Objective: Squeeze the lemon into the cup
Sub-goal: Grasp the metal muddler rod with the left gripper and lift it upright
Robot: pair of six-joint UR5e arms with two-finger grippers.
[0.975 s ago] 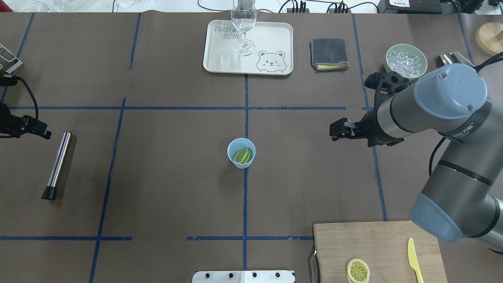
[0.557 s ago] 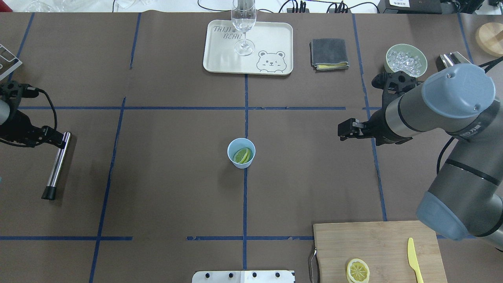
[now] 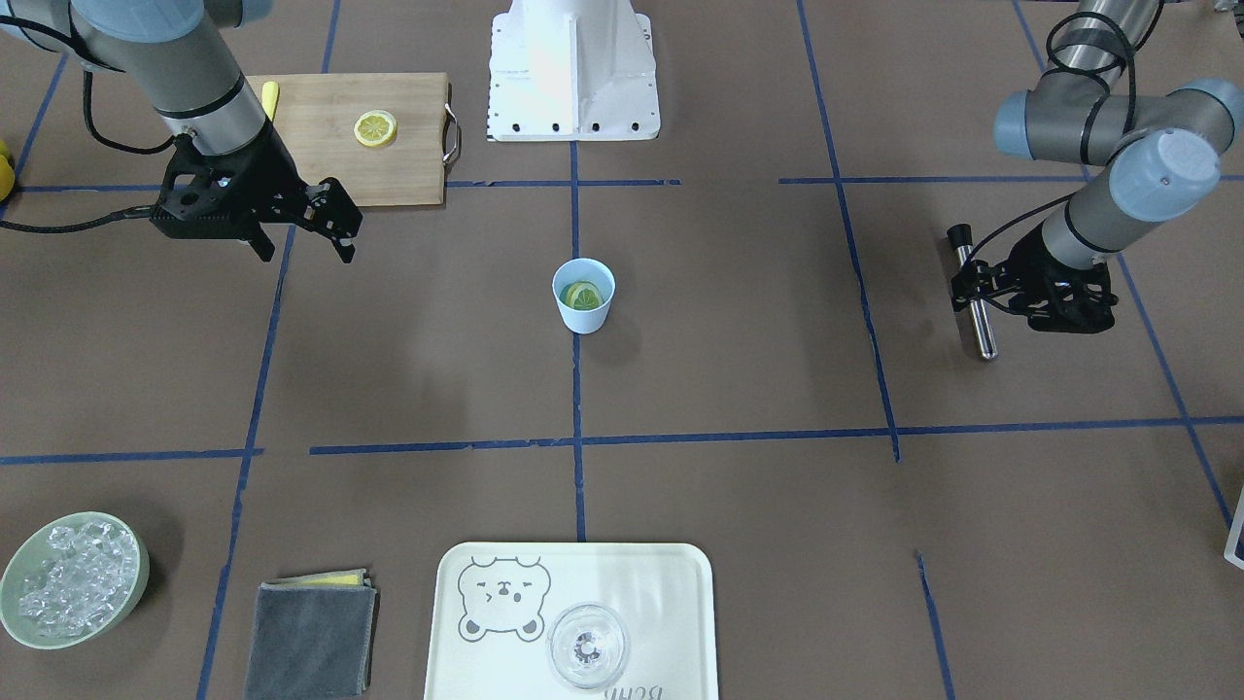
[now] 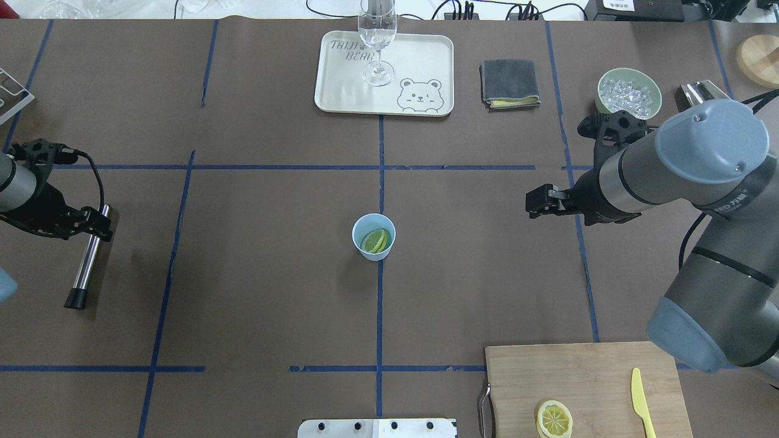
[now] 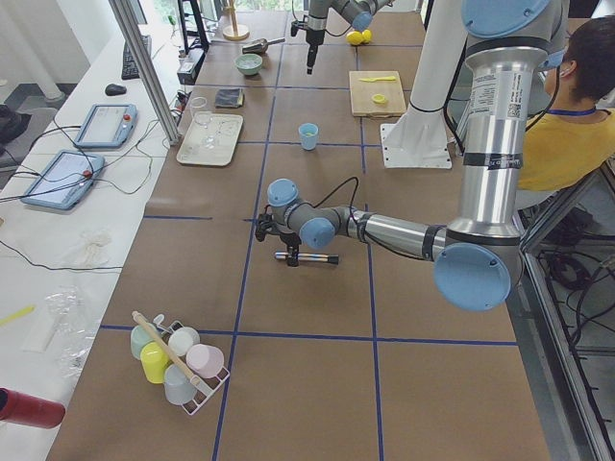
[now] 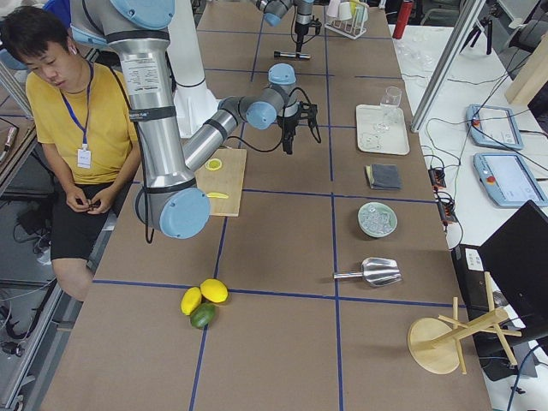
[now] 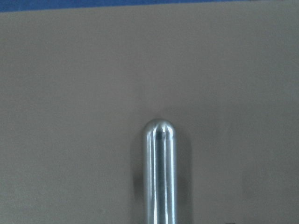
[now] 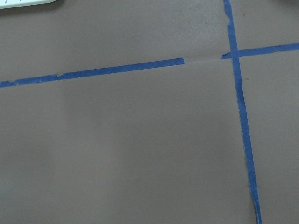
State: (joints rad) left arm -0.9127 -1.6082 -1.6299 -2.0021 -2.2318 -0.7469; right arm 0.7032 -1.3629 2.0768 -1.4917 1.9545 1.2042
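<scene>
Steel rod point(image 4: 87, 261) lies far left, the left claw point(image 4: 100, 225) at its upper end, not yet gripping it. Lemon point(image 4: 375, 241) sits inside the cup point(image 4: 377, 257), mid-surface point(image 4: 274, 286). Right claw point(image 4: 534, 203) hovers released, empty, well apart.

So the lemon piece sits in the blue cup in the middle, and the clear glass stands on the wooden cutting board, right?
Not quite. The lemon does sit in the cup mid-table, but the clear glass stands on the bear-printed tray, not on the wooden cutting board, which carries a lemon slice and a yellow knife. The overhead view shows it.
</scene>
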